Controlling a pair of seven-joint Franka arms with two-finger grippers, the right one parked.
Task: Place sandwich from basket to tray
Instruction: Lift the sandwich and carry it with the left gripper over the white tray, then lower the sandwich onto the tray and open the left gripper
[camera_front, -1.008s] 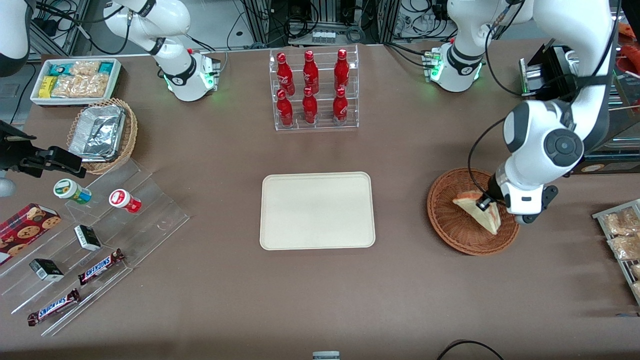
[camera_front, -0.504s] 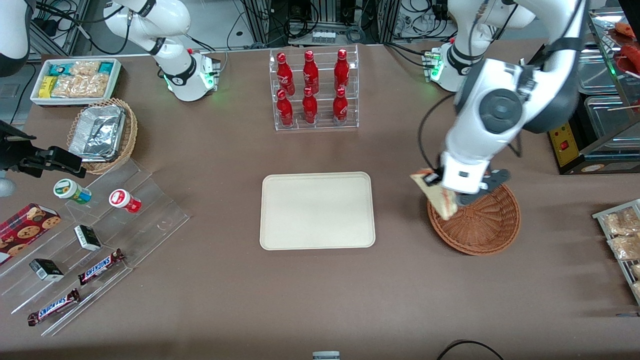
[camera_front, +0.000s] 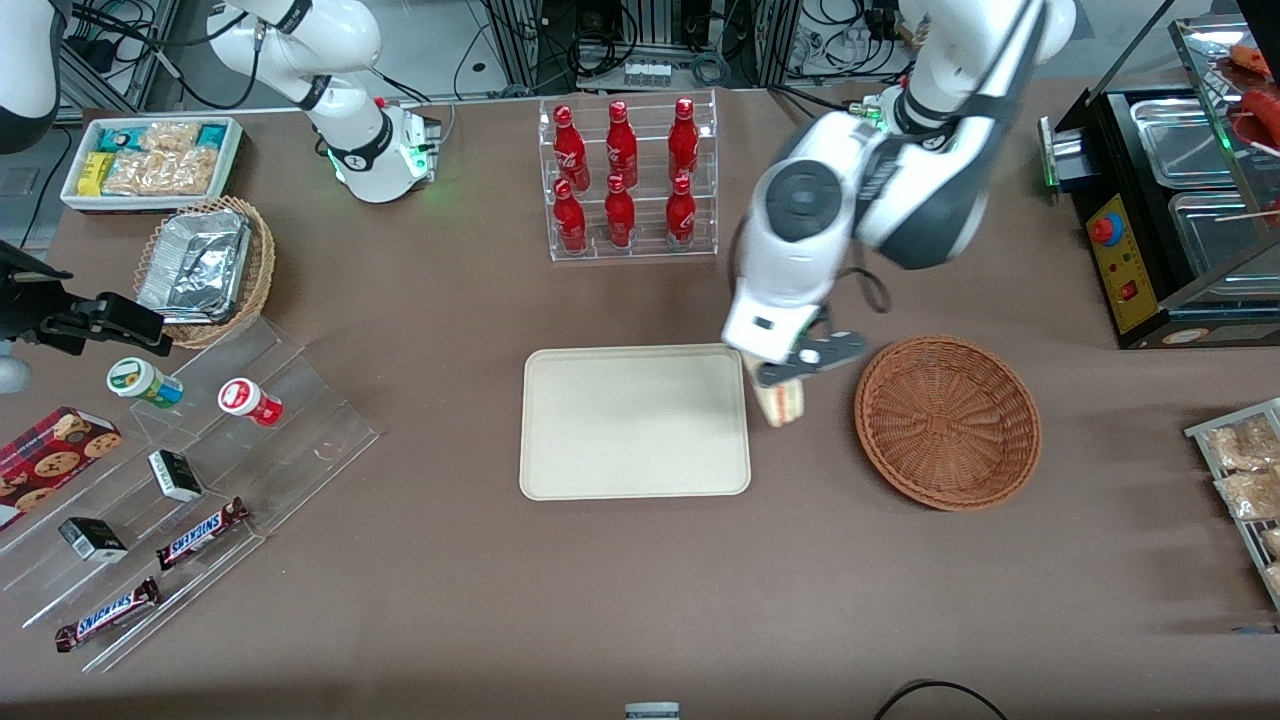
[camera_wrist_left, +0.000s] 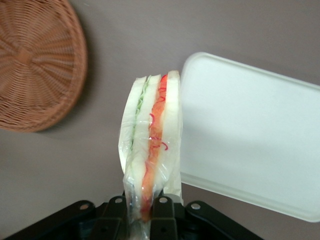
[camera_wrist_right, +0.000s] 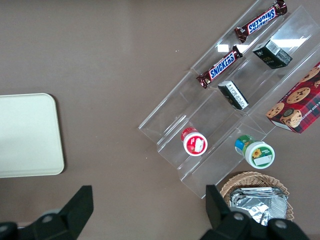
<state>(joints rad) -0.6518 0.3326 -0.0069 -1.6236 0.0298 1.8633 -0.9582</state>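
Snickers bars (camera_front: 200, 534) and small boxes nearest the front camera, on clear stepped shelving (camera_front: 300, 420) toward the parked arm's end of the table. Farther in, cream tray (camera_front: 634, 470) flat on the brown table (camera_front: 640, 600), bare. Round reddish-brown basket (camera_front: 947, 423) beside the tray toward the working arm's end, well apart from it. Between the two, left gripper (camera_front: 790, 372) held above the table, clenched on the sandwich (camera_front: 782, 402). Sandwich wrapped in clear film, hanging point-down by the tray's edge on the basket side, possibly overlapping the rim, hard to tell. In wrist view: fingers (camera_wrist_left: 162, 210) pinching the sandwich (camera_wrist_left: 152, 150) low at one end, red and green filling lines showing, tray (camera_wrist_left: 250, 130) just beside, basket (camera_wrist_left: 35, 65) off apart. Farthest: rack of red bottles (camera_front: 625, 180).
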